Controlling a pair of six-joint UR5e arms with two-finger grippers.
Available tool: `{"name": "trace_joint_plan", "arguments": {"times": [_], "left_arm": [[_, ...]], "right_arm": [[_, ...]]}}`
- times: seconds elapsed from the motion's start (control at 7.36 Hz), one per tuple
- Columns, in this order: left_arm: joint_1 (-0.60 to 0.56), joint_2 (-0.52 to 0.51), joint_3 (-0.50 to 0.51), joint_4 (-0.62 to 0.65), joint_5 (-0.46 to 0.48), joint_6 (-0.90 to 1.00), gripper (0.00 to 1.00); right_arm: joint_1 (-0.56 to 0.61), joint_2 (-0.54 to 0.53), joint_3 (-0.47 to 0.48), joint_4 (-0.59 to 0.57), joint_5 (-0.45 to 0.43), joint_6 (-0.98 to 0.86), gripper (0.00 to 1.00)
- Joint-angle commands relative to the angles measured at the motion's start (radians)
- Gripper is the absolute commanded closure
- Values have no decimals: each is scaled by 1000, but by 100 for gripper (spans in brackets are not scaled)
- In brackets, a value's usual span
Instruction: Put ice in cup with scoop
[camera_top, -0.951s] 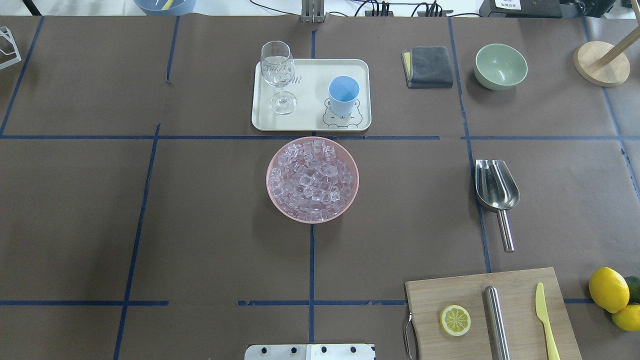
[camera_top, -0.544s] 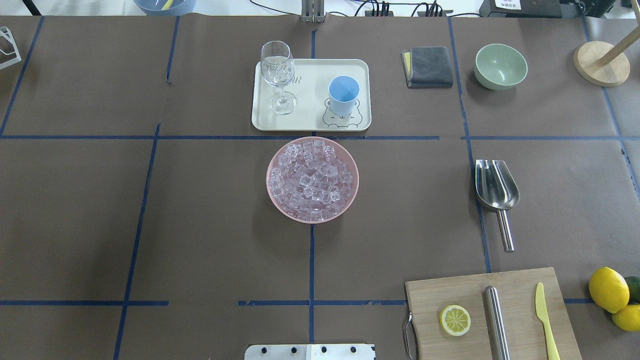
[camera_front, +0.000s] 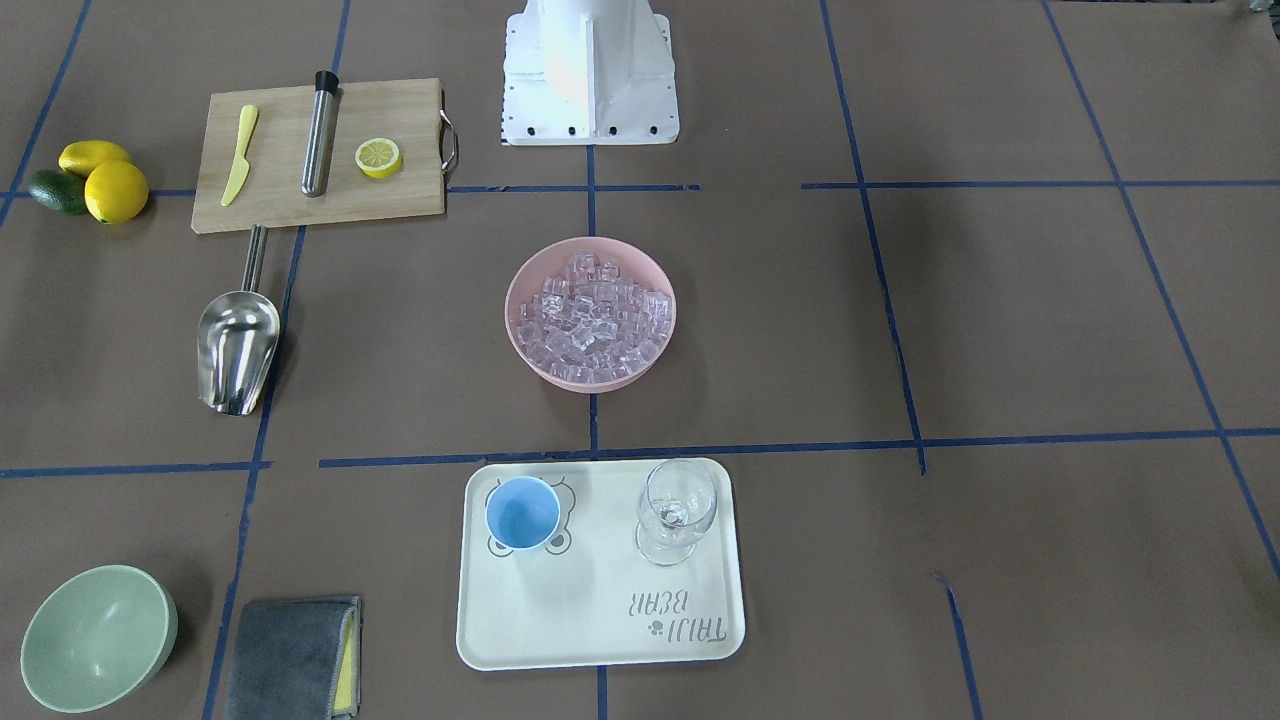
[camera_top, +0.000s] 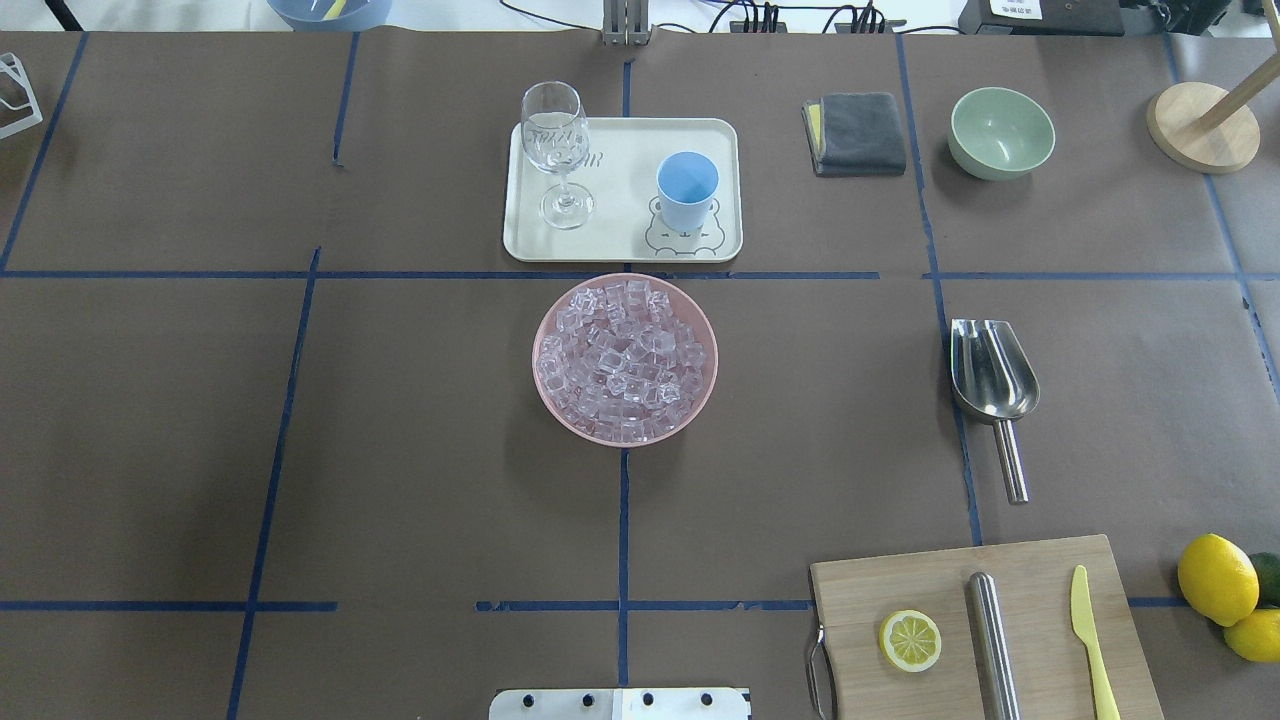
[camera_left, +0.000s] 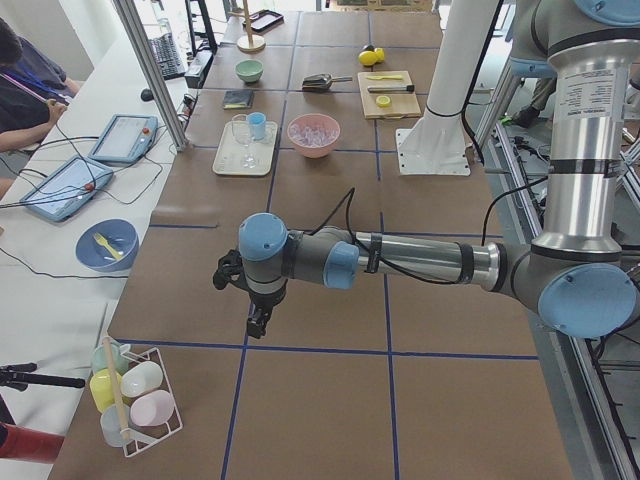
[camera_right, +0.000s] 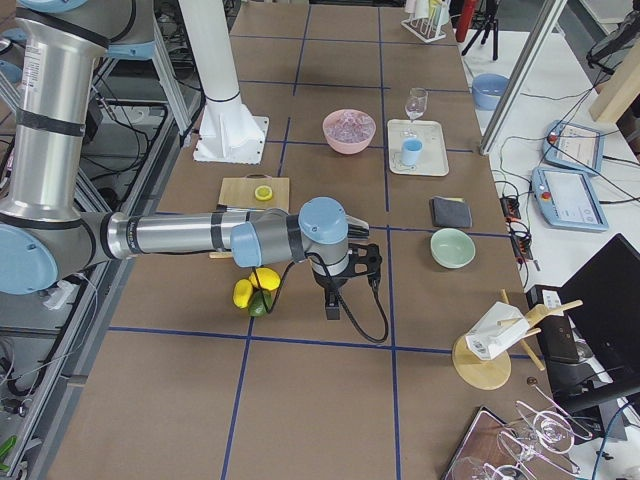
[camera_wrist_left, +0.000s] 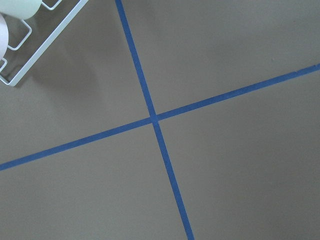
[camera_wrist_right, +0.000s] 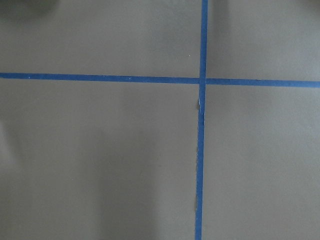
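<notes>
The ice (camera_top: 625, 360) fills a pink bowl (camera_top: 546, 400) at the table's middle. Behind it, the light-blue cup (camera_top: 687, 190) stands upright on a cream tray (camera_top: 620, 170); no ice shows inside it. The steel scoop (camera_top: 992, 385) lies flat on the table to the right, its handle toward the robot. Neither gripper shows in the overhead or front-facing views. My left gripper (camera_left: 258, 325) hangs over bare table far out on the left, and my right gripper (camera_right: 333, 308) far out on the right, beside the lemons. I cannot tell whether either is open or shut. The right wrist view shows only table and blue tape; the left also shows a corner of the wire rack.
A stemmed glass (camera_top: 556, 150) shares the tray. A cutting board (camera_top: 1040, 590) with a lemon half, a steel cylinder and a yellow knife sits near the scoop. Lemons (camera_top: 1217, 580), a green bowl (camera_top: 1001, 132) and a grey cloth (camera_top: 856, 133) are on the right. A wire rack (camera_left: 135, 400) stands far left.
</notes>
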Motion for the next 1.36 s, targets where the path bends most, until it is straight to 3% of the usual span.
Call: {"name": "trace_joint_plan", "arguments": {"times": [0.0, 0.27, 0.54, 0.82, 1.09, 1.22], "left_arm": [[3, -108, 54, -11, 1, -5, 0], [4, -139, 52, -67, 1, -2, 0], [12, -144, 69, -249, -3, -2, 0], [50, -144, 69, -340, -8, 0, 0], [154, -147, 60, -461, -14, -2, 0], [250, -160, 62, -606, -8, -3, 0]], "right_arm": [[-2, 8, 2, 2, 0, -2, 0], [-3, 9, 3, 2, 0, -5, 0], [-15, 8, 2, 34, 0, 2, 0], [-64, 37, 6, 45, -2, 60, 0], [-133, 80, 8, 47, -5, 148, 0], [-162, 98, 12, 47, -5, 154, 0]]}}
